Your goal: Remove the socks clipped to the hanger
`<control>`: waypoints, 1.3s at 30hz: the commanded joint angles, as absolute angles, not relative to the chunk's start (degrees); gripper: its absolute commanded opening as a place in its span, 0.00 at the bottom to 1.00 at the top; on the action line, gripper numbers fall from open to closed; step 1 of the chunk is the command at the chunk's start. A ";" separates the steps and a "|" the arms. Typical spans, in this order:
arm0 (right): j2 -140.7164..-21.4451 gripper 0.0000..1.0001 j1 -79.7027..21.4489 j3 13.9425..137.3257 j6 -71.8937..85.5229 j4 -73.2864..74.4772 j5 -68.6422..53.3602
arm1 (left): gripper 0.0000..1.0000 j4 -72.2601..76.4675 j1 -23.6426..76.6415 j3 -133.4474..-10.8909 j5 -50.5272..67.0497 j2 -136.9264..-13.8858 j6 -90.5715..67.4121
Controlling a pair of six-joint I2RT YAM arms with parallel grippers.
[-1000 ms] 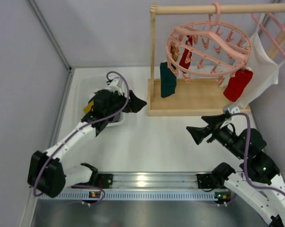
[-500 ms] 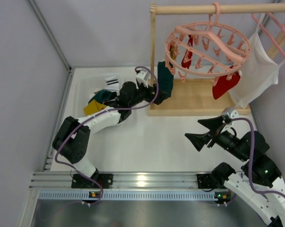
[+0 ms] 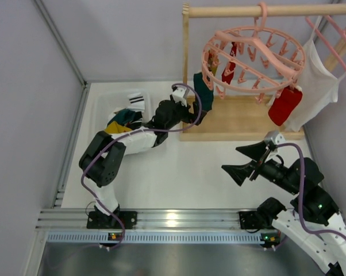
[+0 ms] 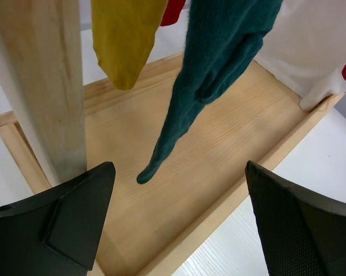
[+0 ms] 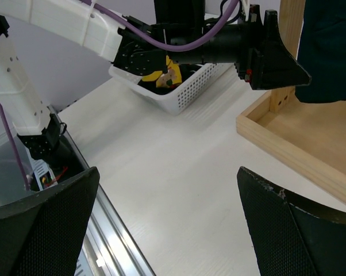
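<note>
The round pink plastic hanger [image 3: 253, 57] is a ring with spokes and lots of little pegs hanging down. Its hook goes over a smooth wooden rod [image 3: 230, 11] at the top of the rack. A fuzzy teal sock [image 4: 219, 63] hangs from the left side of the ring. It is long and floppy, with its toe pointing down. Just beside it hangs a mustard sock [image 4: 127, 40], which is shorter and soft. A red sock [image 3: 285, 104] hangs from the right side of the ring, next to a white shirt [image 3: 319, 86]. Another red one [image 3: 229, 69] is clipped under the ring.

The left pincer [image 4: 179, 178] is wide open and holds nothing. Its two black fingers [image 4: 69, 221] look like flat, bumpy wedges. It sits low by the rack's pale wooden post [image 4: 38, 86], over the flat wooden tray [image 4: 207, 201] with a raised rim. The toe of the teal sock shows in the gap between the two fingers and touches neither one. The mustard sock is up and to the left of that gap.

The right pincer [image 5: 168, 172] is wide open too, with nothing in it. It hangs over the white table [image 5: 150, 138], near the front of the tray and well apart from the hanger.

A white plastic basket [image 5: 190, 89] with little holes sits at the back left. A striped sock [image 3: 135, 100] lies in it with other socks.
</note>
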State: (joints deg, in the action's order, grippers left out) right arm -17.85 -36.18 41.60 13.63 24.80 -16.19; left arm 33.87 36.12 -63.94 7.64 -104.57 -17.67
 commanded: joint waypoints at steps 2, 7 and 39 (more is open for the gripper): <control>-18.90 0.99 -35.59 41.13 12.92 19.69 -17.93 | 0.98 40.87 36.30 -67.50 8.00 -105.73 -15.21; -19.16 0.99 -35.51 40.26 12.92 18.90 -18.37 | 0.94 42.71 37.44 -68.03 7.30 -107.05 -13.98; -15.28 0.96 -35.51 55.52 18.20 29.26 1.65 | 0.00 43.07 65.46 -52.91 -29.58 -89.21 -4.40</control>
State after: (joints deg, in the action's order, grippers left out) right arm -11.42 -36.18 49.80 17.91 25.17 -3.57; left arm 40.34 61.54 -53.82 -20.03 -90.76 -8.73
